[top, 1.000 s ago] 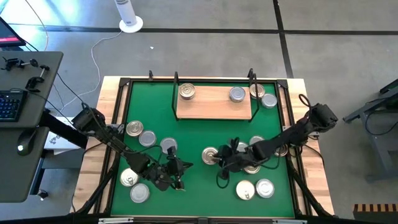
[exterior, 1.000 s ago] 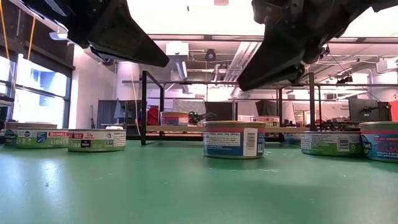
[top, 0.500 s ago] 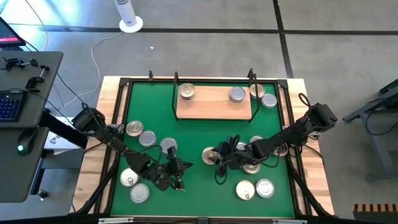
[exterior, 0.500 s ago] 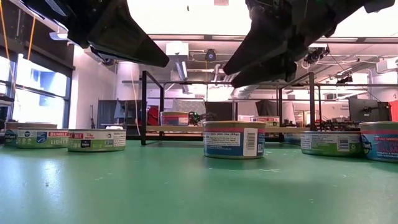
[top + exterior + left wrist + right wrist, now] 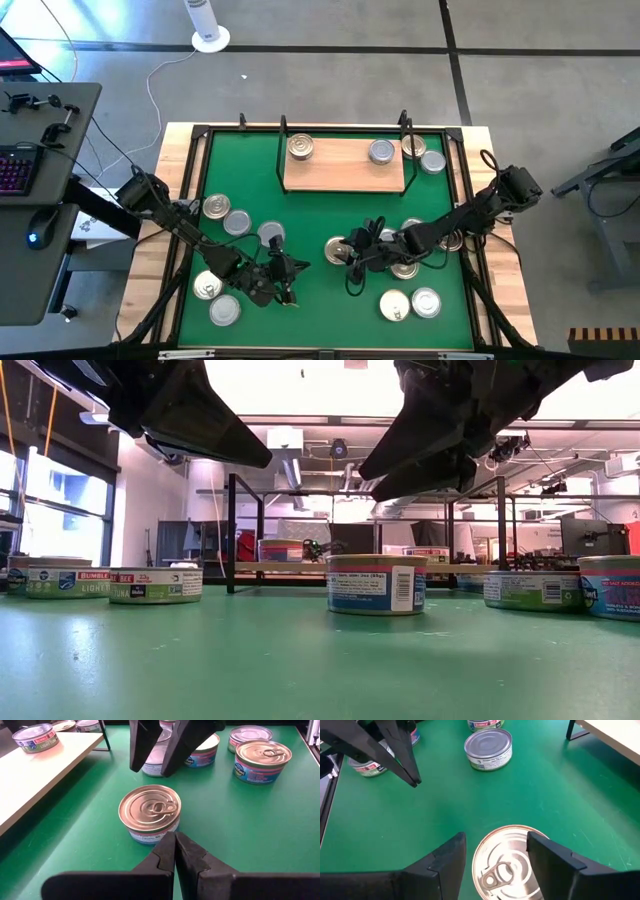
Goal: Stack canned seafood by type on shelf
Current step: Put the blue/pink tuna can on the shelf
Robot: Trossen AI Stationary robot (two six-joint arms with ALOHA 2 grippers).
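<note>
Two robot arms reach over a green mat (image 5: 310, 215) scattered with tuna cans. From above, the right gripper (image 5: 350, 252) hangs over a gold-lidded can (image 5: 337, 249) near the mat's centre; its wrist camera shows the fingers (image 5: 445, 857) spread apart, straddling that can's lid (image 5: 509, 861) without touching it. A second ago they stood narrower. The left gripper (image 5: 175, 851), just beside the same can, has its fingers pressed together, unchanged. Two cans (image 5: 301, 148) sit on the wooden shelf (image 5: 343, 166) at the far side.
</note>
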